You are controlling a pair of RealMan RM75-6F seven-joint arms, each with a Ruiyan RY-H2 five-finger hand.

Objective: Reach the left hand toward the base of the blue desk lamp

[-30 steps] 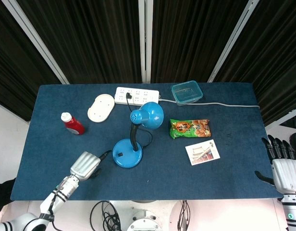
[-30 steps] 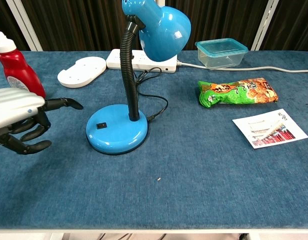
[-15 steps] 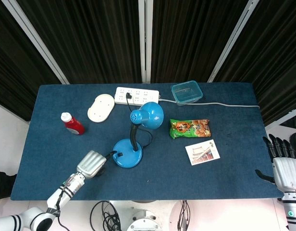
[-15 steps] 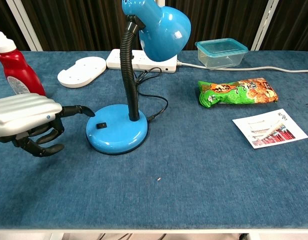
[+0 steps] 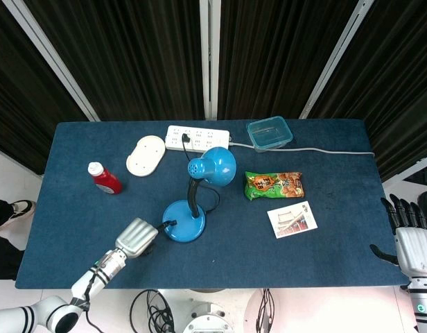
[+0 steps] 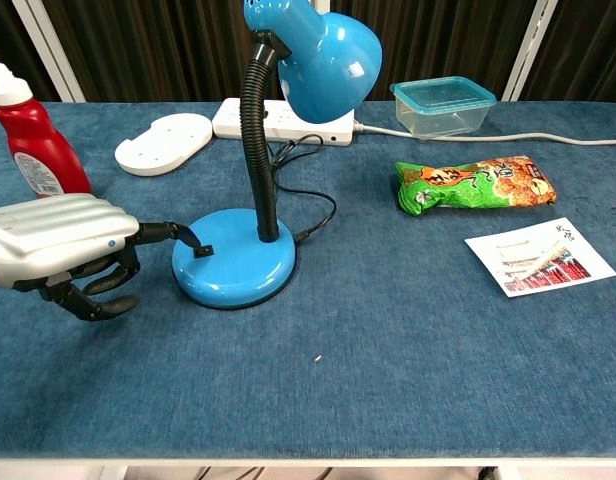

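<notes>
The blue desk lamp (image 6: 278, 130) stands mid-tabletop (image 6: 388, 340), its base (image 6: 234, 268) just beside your left hand (image 6: 63, 250). One extended fingertip reaches the base's near-left rim by the switch; the other fingers curl under, holding nothing. Your right hand (image 5: 413, 239) rests open off the tabletop's right edge.

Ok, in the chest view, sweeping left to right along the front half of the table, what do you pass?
Left hand → blue desk lamp base → green snack packet → printed card.
</notes>
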